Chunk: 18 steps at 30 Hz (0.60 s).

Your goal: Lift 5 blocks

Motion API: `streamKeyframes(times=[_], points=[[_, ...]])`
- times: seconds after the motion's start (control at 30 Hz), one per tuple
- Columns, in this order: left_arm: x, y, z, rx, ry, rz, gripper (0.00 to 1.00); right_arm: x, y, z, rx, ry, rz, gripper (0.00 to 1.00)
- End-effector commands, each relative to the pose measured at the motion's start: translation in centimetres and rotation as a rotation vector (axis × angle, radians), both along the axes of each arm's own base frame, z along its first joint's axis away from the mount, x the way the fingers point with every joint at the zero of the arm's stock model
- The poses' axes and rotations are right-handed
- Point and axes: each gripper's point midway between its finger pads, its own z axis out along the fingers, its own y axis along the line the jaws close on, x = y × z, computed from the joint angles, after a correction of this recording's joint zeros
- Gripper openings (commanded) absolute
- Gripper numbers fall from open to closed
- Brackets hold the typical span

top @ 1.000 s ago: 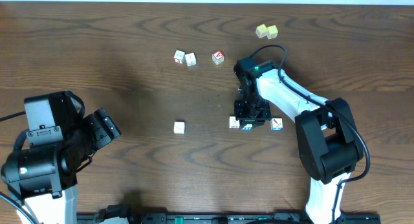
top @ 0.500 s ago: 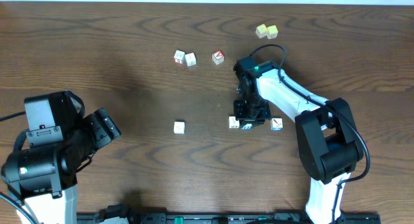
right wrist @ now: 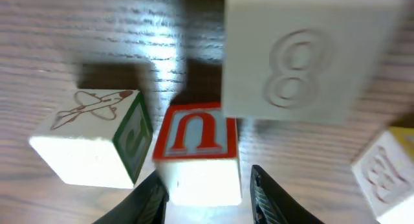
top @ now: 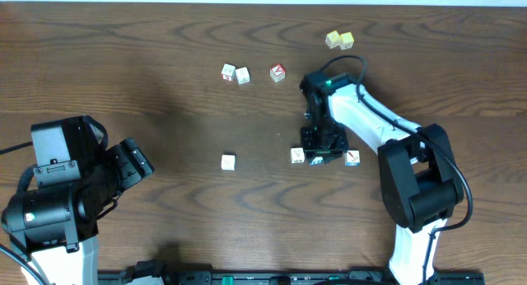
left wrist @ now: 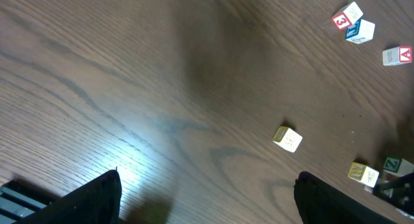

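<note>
While the counter (top: 165, 71) carries scattered blocks (top: 228, 161), L arm (top: 62, 203) sits at its near-left corner, L jaws wide, holding nothing. R arm (top: 370, 120) reaches down over a cluster mid-counter. R jaws stand narrow astride the red-U block (right wrist: 197, 153), w/ a gap on one side. Plane block (right wrist: 90, 136) just beside it, 8 block (right wrist: 304, 52) beyond.

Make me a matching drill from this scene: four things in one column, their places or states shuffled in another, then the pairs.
1 pair of pale yellow cubes
2 red-faced cube
3 lone small white cube
4 left gripper

A open
B standing alone
C touching each other, farthest back
D just right of two white cubes

Pairs: 1-C, 2-D, 3-B, 4-A
</note>
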Motion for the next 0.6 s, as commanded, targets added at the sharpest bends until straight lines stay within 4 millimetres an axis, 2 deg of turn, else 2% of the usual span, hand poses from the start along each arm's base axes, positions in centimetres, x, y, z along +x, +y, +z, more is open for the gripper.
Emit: streamKeyframes(times=[0.0,0.13,0.23,0.47,0.57], points=[[0.0,0.2,0.3,0.011,-0.005,0.013,0.86,1.6,0.2,1.3,0.013,-0.034,-0.003,0.40],[0.0,0.2,0.3,0.011,-0.004,0.013,0.86,2.5,0.3,2.6,0.024,-0.055,0.003,0.41],[0.0,0.2,0.3,0.011,-0.005,0.013,0.86,3.5,0.1,3.2,0.033,-0.082,-0.007,0.46],[0.0,0.2,0.3,0.011,-0.004,0.013,0.86,5.9,-2.5,2.9,-0.071,-0.170,-0.071,0.49],[0.0,0.2,0.3,0.011,-0.005,0.013,0.86,6.4,-2.5,2.9,-0.074,-0.193,-0.073,0.50]])
